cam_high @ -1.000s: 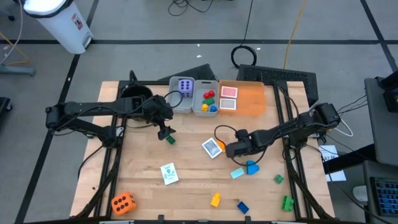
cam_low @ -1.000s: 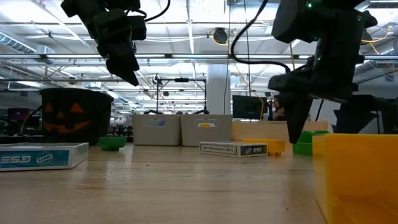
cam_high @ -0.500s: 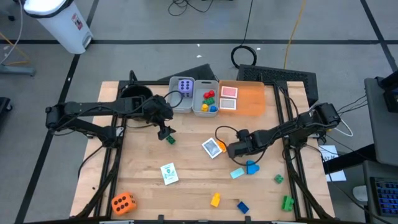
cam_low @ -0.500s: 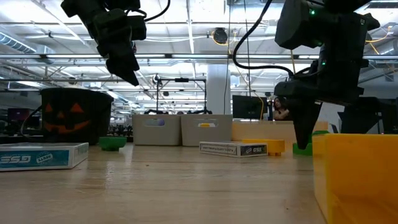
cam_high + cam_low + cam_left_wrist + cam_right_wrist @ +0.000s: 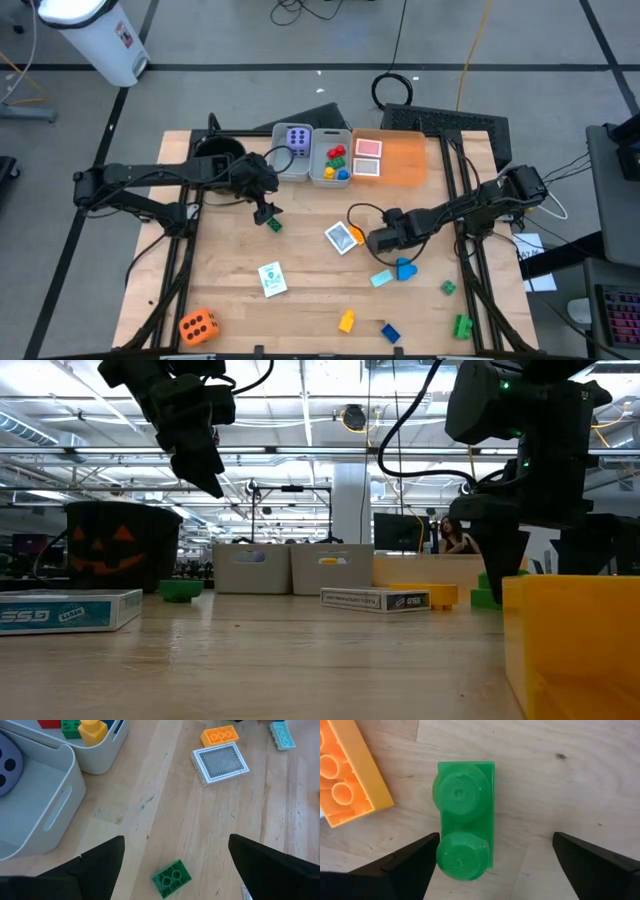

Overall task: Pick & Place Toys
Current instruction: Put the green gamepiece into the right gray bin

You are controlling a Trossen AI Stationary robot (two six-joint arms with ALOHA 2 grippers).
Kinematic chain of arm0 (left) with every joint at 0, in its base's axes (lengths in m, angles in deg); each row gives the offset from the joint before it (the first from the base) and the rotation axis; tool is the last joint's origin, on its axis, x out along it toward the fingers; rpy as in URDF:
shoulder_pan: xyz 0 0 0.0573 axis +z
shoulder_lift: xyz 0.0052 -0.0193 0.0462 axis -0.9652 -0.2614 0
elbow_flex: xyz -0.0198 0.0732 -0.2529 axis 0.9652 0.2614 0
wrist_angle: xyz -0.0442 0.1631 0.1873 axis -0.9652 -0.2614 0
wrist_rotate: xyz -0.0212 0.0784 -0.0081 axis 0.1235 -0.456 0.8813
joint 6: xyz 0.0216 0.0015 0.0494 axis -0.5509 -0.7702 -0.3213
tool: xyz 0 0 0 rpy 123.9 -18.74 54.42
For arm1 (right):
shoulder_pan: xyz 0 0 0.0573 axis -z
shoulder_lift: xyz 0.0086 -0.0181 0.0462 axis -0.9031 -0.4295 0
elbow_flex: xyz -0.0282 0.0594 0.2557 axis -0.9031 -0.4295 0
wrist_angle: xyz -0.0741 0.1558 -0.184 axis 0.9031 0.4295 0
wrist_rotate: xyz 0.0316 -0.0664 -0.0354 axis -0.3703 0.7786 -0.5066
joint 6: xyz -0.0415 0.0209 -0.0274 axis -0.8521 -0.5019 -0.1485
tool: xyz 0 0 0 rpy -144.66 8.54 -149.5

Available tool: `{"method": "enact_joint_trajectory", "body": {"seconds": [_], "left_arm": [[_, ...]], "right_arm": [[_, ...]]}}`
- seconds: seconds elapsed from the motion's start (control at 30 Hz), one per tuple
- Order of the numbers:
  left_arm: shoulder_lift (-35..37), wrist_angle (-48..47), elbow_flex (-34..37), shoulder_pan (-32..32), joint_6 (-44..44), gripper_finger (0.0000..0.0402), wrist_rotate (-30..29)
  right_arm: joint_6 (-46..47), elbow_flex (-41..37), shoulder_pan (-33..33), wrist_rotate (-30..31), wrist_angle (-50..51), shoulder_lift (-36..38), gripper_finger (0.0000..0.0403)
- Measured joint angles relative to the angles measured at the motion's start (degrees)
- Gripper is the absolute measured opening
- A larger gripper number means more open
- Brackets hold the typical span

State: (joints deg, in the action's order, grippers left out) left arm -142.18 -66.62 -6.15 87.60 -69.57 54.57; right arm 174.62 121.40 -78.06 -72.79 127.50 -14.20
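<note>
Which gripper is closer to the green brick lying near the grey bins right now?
Left. The left gripper hangs open right over the green brick; the right gripper is open farther off, across the card.

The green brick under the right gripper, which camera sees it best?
The right wrist view: the green brick shows large, two studs up, between the open right gripper fingers. The high view hides it under the arm. The low view shows only a green bit. The left wrist view misses it.
</note>
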Motion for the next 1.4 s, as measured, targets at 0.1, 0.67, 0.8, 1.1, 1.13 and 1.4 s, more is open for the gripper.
{"method": "enact_joint_trajectory", "body": {"seconds": [0.1,0.67,0.8,1.1,1.13,1.4], "left_arm": [[0.00,0.00,0.00,0.00,-0.02,0.0363,0.00],[0.00,0.00,0.00,-0.02,0.29,0.0363,-0.03],[0.00,0.00,0.00,0.00,0.31,0.0363,-0.03],[0.00,0.00,0.00,0.00,0.33,0.0363,-0.03],[0.00,0.00,0.00,-0.02,0.35,0.0363,-0.03],[0.00,0.00,0.00,-0.02,0.47,0.0363,-0.03]], "right_arm": [[-0.05,0.00,0.00,-0.02,-0.02,0.00,0.0340],[-0.51,0.00,0.00,-0.10,-0.02,-0.02,0.0199],[-0.87,0.00,0.00,-0.10,-0.03,-0.04,0.0171],[-1.82,0.00,0.00,-0.09,-0.04,-0.04,0.0130],[-1.82,0.00,0.00,-0.09,-0.04,-0.04,0.0132],[-3.13,0.00,0.04,-0.09,-0.05,0.43,0.0139]]}}
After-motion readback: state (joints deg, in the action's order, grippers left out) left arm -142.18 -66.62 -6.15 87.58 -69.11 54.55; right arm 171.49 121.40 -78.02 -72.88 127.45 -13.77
